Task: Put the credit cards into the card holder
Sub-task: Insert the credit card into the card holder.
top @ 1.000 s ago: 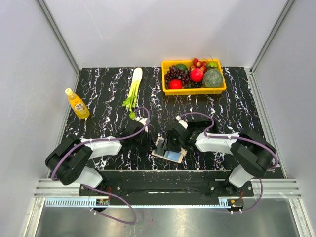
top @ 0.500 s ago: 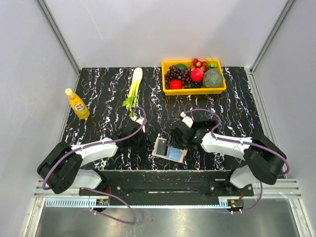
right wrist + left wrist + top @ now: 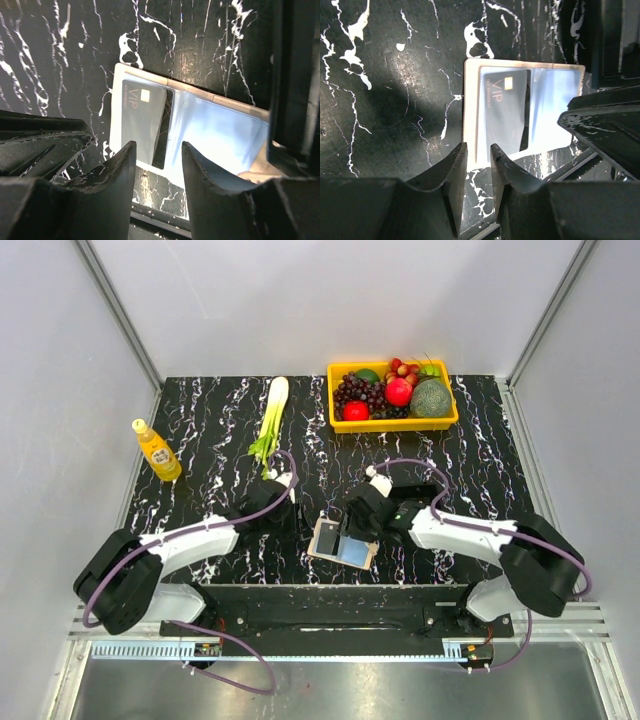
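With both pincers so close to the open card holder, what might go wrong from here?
1. The card holder lies open near the front edge of the table; a push from either pincer might slide it off.
2. The left pincer and the right pincer hang close together near it and may collide.
3. The VIP card may not be fully tucked in; a touch could drag it out.

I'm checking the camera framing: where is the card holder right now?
In the top external view, the card holder lies open near the table's front edge, about mid-width, close to the left gripper and the right gripper.
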Available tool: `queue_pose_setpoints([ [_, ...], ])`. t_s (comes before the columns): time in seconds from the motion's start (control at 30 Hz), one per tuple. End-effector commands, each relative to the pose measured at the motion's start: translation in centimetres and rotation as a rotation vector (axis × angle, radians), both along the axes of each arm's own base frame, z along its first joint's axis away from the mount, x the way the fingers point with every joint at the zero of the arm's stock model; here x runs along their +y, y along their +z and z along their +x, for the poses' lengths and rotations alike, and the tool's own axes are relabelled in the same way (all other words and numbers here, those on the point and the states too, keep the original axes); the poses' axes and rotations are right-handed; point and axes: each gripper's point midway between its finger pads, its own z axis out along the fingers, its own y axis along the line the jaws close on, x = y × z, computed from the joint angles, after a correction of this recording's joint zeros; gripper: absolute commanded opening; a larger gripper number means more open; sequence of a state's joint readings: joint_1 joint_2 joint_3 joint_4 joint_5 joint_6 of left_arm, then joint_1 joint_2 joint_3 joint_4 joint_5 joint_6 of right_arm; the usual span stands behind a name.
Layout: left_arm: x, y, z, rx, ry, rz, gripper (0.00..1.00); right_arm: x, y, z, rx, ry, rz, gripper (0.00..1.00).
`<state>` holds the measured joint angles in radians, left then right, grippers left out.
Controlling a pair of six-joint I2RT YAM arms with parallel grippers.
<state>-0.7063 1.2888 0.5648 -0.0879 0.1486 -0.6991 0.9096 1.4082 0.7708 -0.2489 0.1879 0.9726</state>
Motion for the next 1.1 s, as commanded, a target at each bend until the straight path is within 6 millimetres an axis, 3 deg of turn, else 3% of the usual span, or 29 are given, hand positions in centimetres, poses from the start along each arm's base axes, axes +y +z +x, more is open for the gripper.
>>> queue_pose_setpoints([
  [0.0, -0.4, -0.3, 1.0, 0.007, 0.026, 0.019, 0.3, 2.6, -0.9, 0.5, 0.042, 0.034, 0.046, 0.48],
  [0.13, 0.2, -1.8, 0.3, 0.042, 0.027, 0.043, 0.3, 3.5, -1.9, 0.6, 0.067, 0.044, 0.062, 0.5],
  [0.47, -0.2, -2.8, -0.5, 0.074, 0.024, 0.002, 0.29, 5.0, -2.5, -1.0, 0.124, 0.109, 0.146, 0.47],
  [0.87, -0.4, -3.2, -0.9, 0.095, 0.03, -0.021, 0.29, 4.8, -2.9, -1.7, 0.146, 0.106, 0.147, 0.46],
  [1.07, -0.2, -3.0, -0.7, 0.085, 0.04, -0.011, 0.29, 4.8, -2.1, -1.2, 0.116, 0.103, 0.148, 0.46],
])
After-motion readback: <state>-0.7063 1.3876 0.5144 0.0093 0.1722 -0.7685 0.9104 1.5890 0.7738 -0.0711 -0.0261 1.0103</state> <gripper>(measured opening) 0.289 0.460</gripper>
